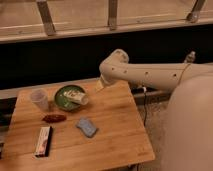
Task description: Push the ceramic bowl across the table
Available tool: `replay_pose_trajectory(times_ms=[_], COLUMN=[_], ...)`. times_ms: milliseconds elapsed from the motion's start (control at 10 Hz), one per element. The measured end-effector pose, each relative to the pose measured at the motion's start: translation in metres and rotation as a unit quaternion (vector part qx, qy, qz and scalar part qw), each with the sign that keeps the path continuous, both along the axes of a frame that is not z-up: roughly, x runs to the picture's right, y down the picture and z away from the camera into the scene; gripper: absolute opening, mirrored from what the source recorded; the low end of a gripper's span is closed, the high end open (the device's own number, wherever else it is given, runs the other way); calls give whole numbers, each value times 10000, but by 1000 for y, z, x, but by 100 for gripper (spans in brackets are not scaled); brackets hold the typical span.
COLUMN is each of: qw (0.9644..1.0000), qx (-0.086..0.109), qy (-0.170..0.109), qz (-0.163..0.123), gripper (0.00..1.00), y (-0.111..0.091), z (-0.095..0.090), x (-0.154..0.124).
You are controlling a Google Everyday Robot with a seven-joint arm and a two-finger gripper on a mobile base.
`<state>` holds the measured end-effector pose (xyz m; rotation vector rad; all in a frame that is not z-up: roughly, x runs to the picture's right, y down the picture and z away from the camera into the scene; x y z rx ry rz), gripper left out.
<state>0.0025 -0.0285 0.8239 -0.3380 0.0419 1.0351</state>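
I see table [120, 125] | far-left: clear cup [40, 98], ceramic bowl [64, 95] | middle: dark-red item [54, 118], blue-grey pad [87, 127] | near-left: flat box [43, 140] | gripper [98, 86] just right of bowl

Looks like an office or lab interior: plain wooden tabletop [117, 130] against a dark low wall [60, 60], metal posts [46, 17] with glazing above, speckled floor [156, 117], loose cable [145, 102]. End effector [98, 86] is over the tabletop's far edge, just right of the ceramic bowl [62, 98].
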Motion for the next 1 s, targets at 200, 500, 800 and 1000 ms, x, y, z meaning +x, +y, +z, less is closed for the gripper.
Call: replay_pose_trajectory(times_ms=[200, 500, 800, 1000], qw=[9994, 9943, 9863, 9818], qx=[12, -64, -226, -315], qy=[-173, -658, -1104, -1412], qz=[-298, -842, -1205, -1234], gripper=[80, 80, 80, 80], y=[-16, -30, -27, -27], z=[13, 30, 41, 42], x=[-17, -71, -102, -118])
